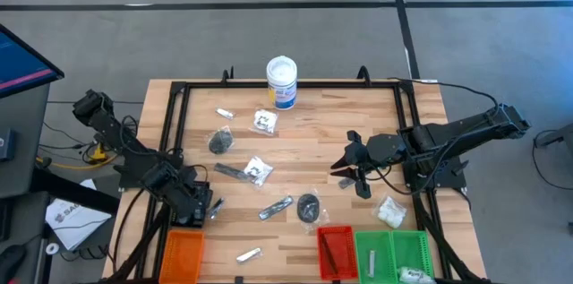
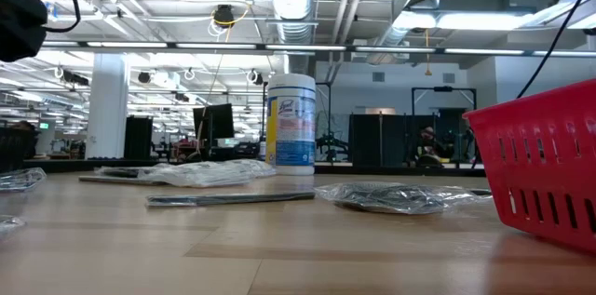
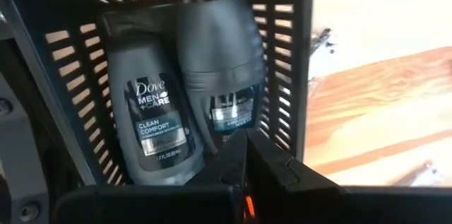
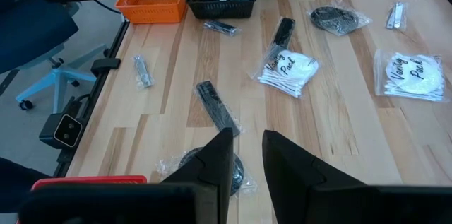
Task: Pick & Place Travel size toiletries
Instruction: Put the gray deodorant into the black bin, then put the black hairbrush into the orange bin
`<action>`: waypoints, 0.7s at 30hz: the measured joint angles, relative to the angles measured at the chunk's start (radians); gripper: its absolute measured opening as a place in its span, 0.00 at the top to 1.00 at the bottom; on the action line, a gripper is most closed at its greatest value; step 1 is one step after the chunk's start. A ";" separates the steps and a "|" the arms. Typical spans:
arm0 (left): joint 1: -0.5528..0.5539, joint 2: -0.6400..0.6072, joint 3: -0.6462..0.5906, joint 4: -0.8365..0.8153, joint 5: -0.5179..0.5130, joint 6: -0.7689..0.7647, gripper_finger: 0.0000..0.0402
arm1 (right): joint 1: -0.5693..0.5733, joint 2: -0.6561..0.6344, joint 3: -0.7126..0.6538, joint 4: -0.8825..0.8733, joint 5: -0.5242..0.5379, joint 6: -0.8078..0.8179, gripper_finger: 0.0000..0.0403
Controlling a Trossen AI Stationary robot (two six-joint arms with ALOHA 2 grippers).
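Left pincer [image 3: 244,181] closed above black basket [image 3: 63,47]; right pincer [image 4: 244,153], slightly parted and empty, over a light, slippery disc packet [image 1: 309,206], best pinched at its film edge.

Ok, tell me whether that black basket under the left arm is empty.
Not empty. In the left wrist view the black basket holds two dark Dove bottles lying side by side.

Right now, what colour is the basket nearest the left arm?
Black basket, clearest in the left wrist view.

Both arms [image 1: 134,154] are built of matte black segments; black cables are looped alongside; fingers [image 4: 286,157] are dark, angular.
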 joint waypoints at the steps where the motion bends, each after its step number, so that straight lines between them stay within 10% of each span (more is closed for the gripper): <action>1: 0.000 -0.003 0.003 0.000 -0.007 0.000 1.00 | 0.000 0.000 0.000 0.000 0.000 0.000 0.82; 21: 0.117 -0.010 0.089 0.009 -0.287 0.168 1.00 | 0.001 0.000 0.000 0.000 0.000 0.000 0.82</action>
